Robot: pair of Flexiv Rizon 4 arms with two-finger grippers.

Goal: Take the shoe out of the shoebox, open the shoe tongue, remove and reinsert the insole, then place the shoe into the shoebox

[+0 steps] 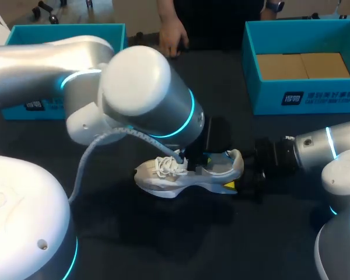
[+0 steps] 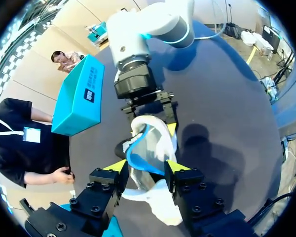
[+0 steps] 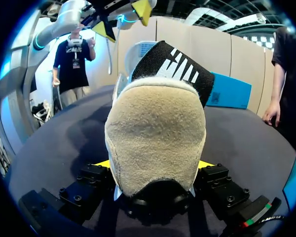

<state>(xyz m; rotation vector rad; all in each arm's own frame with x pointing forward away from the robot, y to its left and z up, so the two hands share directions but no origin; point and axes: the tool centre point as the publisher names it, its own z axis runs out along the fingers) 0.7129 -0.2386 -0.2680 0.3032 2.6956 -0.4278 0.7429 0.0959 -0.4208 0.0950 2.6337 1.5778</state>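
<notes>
The shoe (image 1: 186, 175) sits on the dark worktop (image 1: 163, 245), out of the teal shoebox (image 1: 315, 99), its padded heel (image 3: 155, 128) pinched from both sides by the right hand (image 3: 155, 164) while the left hand (image 2: 146, 166) hangs spread above its opening. It looks light, soft in the upper and stiffer at the sole, so the heel is a sound hold while the black tongue (image 3: 175, 69) is drawn by its free edge. Tongue and shoebox wall bear white print, left unread.
</notes>
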